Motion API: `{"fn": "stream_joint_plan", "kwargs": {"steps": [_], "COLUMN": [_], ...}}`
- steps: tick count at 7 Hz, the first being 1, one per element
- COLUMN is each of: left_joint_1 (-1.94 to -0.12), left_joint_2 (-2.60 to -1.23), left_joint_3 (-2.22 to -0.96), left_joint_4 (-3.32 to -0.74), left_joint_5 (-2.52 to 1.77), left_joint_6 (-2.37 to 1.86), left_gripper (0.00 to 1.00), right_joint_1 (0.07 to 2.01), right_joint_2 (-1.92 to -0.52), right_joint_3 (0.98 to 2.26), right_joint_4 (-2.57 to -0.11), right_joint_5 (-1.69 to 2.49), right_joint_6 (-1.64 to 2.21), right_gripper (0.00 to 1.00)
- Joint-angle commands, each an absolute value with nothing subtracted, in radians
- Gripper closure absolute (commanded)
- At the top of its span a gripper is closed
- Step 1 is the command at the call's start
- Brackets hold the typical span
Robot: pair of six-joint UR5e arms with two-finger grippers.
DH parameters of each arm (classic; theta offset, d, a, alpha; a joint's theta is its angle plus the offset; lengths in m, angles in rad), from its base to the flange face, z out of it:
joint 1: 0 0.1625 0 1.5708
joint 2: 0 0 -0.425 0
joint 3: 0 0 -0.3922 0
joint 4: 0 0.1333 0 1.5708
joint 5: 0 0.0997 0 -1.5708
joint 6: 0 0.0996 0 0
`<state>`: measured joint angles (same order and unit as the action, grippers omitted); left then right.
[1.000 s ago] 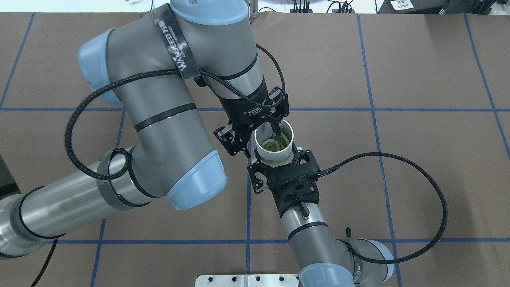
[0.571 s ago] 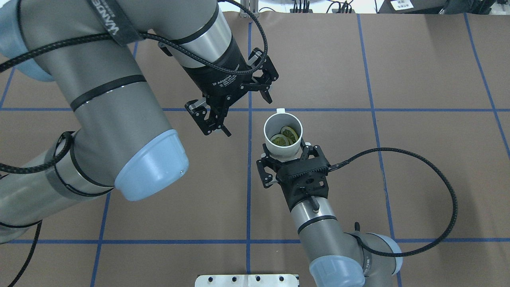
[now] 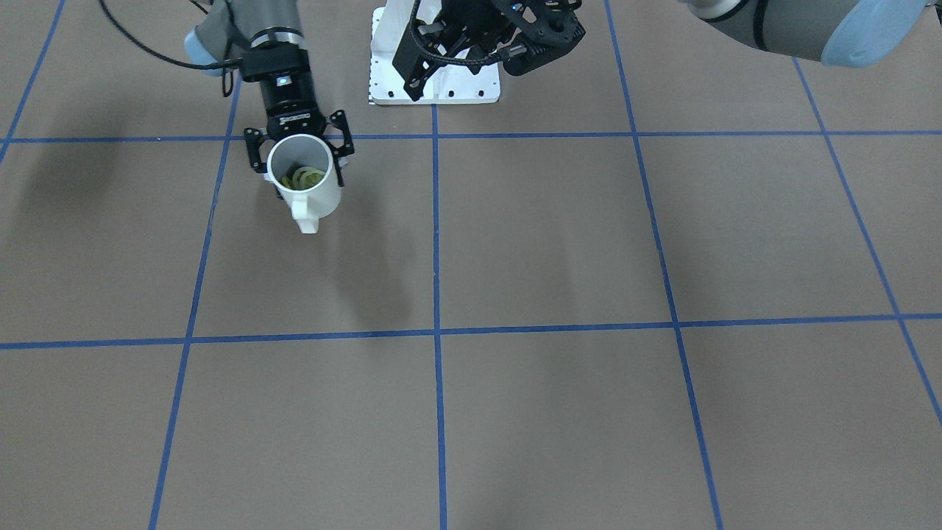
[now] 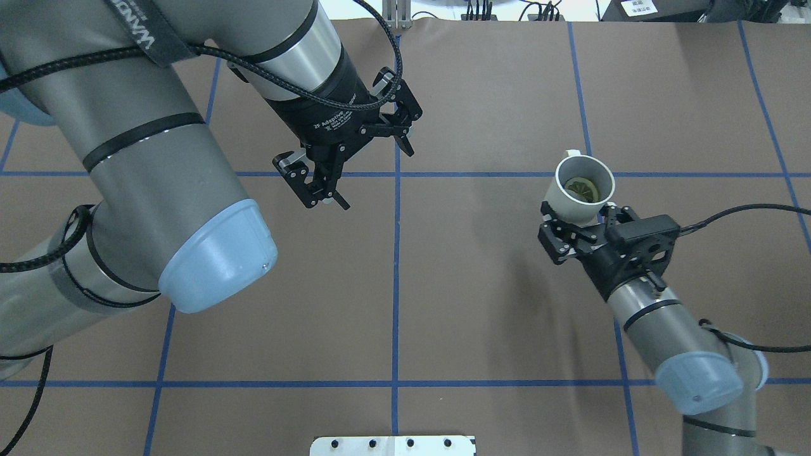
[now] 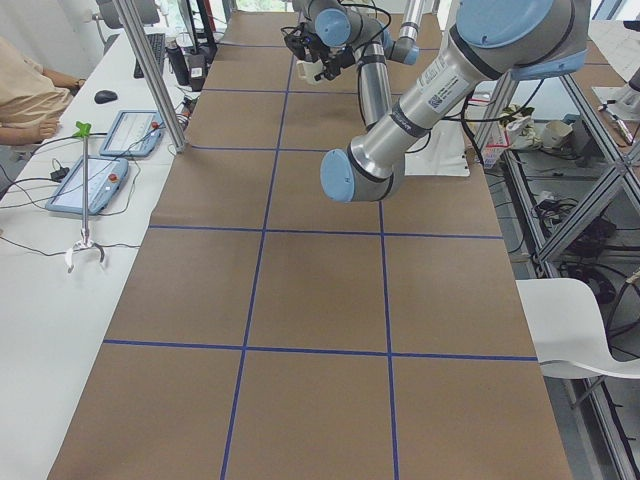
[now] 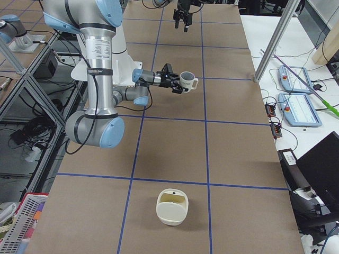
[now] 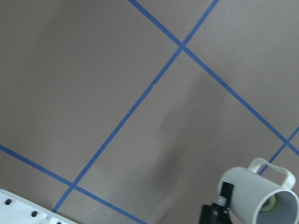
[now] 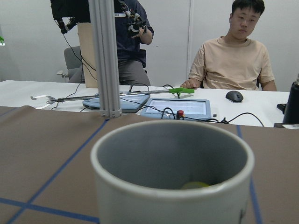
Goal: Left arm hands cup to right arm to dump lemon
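My right gripper point(image 4: 578, 221) is shut on the white cup point(image 4: 584, 185) and grips its body from the robot's side. The cup is held above the table, mouth up and slightly tilted, handle pointing away from the robot. Yellow-green lemon point(image 4: 581, 188) lies inside it. The cup also shows in the front view point(image 3: 307, 190), the right side view point(image 6: 187, 80) and the left wrist view point(image 7: 256, 201). It fills the right wrist view point(image 8: 173, 186), where a bit of lemon point(image 8: 196, 185) shows. My left gripper point(image 4: 378, 179) is open and empty, raised well to the cup's left.
A cream-white container point(image 6: 172, 206) stands on the brown mat near the table's right end. A white mounting plate point(image 4: 393, 445) sits at the robot's base. Beyond the far table edge, people sit at a white desk point(image 8: 154, 95) with tablets; an aluminium post point(image 8: 106, 60) stands there.
My left gripper let go of the cup's rim and drew back up and to the left. My right arm kept hold of the cup and carried it to the right.
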<state>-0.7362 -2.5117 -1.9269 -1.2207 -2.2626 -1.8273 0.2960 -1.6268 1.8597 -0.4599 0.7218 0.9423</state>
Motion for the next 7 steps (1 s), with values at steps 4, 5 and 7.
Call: {"fn": "stream_joint_plan", "kwargs": {"steps": [4, 5, 7], "left_joint_1": [-0.729, -0.726, -0.723], "left_joint_2": [-2.508, -2.508, -2.507], "left_joint_3": [-1.927, -1.927, -1.925], "left_joint_4": [-1.216, -1.216, -1.216], "left_joint_5": [-2.263, -2.263, -2.261], "left_joint_6": [-1.830, -1.830, -1.829], "left_gripper": [0.00, 0.00, 0.00], "right_joint_1": [0.549, 0.634, 1.043], "right_joint_2": [-2.002, -1.988, -1.947], "right_joint_3": [1.537, 1.329, 1.278], "right_joint_4": [0.298, 0.503, 0.470], "right_joint_5": [0.952, 1.062, 1.520], "right_joint_6": [1.160, 1.178, 1.199], "right_gripper": [0.97, 0.98, 0.97]}}
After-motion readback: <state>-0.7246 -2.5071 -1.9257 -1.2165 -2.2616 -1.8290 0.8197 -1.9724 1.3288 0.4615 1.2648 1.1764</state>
